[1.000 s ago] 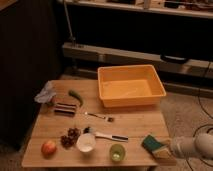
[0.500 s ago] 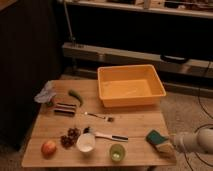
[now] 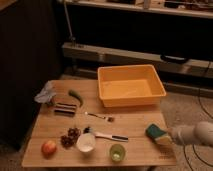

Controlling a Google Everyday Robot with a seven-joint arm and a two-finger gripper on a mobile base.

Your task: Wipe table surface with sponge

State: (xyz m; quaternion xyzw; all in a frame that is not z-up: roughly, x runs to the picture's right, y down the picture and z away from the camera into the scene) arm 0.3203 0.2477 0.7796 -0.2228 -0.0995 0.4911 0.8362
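Gripping the sponge (image 3: 156, 132) at lower right, the clamped gripper (image 3: 167, 135) has most of the table surface (image 3: 135, 125) left unwiped.

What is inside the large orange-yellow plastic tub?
The orange-yellow plastic tub looks empty; its front wall hides a strip of floor. The gripper, at the wooden table's right edge, holds the teal-green sponge.

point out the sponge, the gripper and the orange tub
sponge (image 3: 156, 131), camera view, on its dark teal top
gripper (image 3: 165, 138), camera view, shut on the sponge's right edge
orange tub (image 3: 106, 102), camera view, on its front wall
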